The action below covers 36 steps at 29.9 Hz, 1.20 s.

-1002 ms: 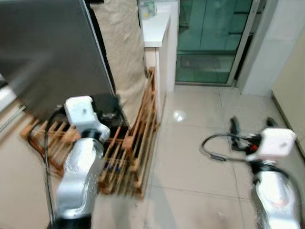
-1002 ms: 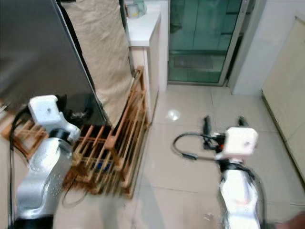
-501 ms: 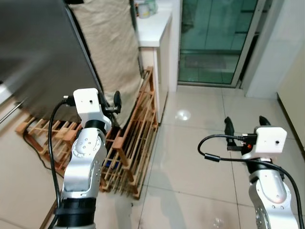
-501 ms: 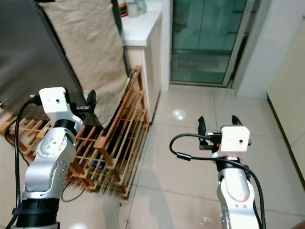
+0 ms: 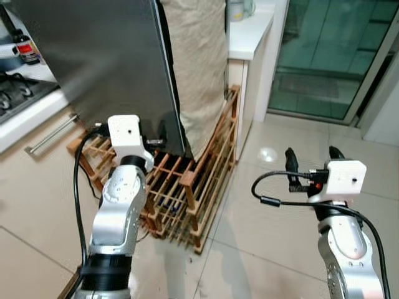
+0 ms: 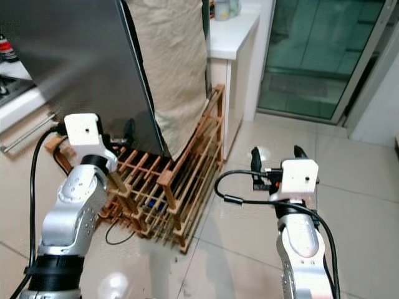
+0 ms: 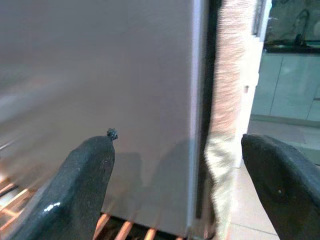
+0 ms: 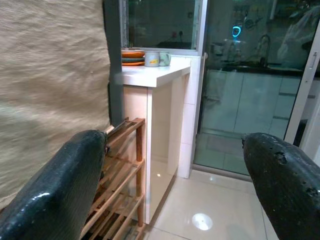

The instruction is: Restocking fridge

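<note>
A wooden rack (image 5: 187, 187) (slatted, standing upright) rests on the tiled floor (image 5: 268, 249).

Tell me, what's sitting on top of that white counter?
On the white counter sit stacked plates, orange on top, and two mugs beside them. Whether anything lies farther back is hidden behind the dark fridge edge and the burlap cloth.

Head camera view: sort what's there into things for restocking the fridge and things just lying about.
For the job:
- grey fridge door
- left gripper, jaws open, near the door's edge
- right gripper, jaws open, over the floor

Lying about:
- wooden rack on the floor
- burlap sheet
- white counter
- glass door
- stove
</note>
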Available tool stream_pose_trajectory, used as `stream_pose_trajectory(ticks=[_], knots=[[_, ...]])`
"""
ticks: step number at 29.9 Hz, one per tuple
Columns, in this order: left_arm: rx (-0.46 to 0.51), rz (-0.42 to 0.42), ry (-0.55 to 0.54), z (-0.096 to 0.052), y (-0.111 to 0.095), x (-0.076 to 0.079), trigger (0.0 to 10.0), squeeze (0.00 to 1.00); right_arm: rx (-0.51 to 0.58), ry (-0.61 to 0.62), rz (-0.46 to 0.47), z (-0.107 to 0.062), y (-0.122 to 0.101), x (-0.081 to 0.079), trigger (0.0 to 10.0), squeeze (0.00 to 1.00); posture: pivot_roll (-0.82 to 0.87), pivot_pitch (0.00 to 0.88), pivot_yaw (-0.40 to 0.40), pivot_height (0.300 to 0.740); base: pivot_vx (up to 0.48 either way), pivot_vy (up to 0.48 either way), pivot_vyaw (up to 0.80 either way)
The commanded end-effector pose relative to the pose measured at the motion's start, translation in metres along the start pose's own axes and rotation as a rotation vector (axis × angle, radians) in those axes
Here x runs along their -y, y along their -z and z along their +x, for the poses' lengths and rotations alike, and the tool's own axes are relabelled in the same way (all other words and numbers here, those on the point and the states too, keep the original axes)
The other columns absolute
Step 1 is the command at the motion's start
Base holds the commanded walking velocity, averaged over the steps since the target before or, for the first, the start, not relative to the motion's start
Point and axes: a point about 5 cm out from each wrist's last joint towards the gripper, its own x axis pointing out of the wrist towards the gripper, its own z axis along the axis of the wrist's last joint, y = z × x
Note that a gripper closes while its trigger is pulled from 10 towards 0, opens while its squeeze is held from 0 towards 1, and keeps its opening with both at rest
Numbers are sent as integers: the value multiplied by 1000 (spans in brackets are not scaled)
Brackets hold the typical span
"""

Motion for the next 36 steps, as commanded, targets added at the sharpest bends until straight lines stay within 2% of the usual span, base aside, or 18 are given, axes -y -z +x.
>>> stream_pose_trajectory(ticks=[1,6,11,17,21,25,30,35,36], knots=[[12,-8,25,2,-3,2,10000,0,-11,21,1,3,1,0,10000,0,-216,0,113,740,368,-304,0],[21,-32,-3,3,-4,0,10000,0,-21,36,-1,4,3,3,10000,0,-216,0,116,740,339,-181,0],[14,-8,-50,8,-5,-6,10000,0,-21,31,-2,5,3,2,10000,0,-213,0,116,740,58,0,0],[23,-48,4,21,-14,-4,10000,0,-22,25,1,6,4,0,10000,0,-208,0,111,740,0,0,0],[39,-57,-22,26,-22,-9,10000,0,-20,24,1,5,4,-1,10000,0,-211,0,115,740,0,0,0],[67,-83,-54,27,-29,-14,10000,0,-20,26,1,4,4,-1,10000,0,-215,0,118,740,0,0,0],[170,-65,-45,22,-45,-12,10000,0,-29,31,-3,1,5,0,10000,0,-218,0,116,740,0,0,0],[113,-89,-39,23,-35,-13,10000,0,-36,28,-4,-1,6,0,10000,0,-213,0,111,740,0,0,0],[100,-106,-24,25,-32,-9,10000,0,-36,26,-2,-1,6,0,10000,0,-211,0,108,740,0,0,0]])
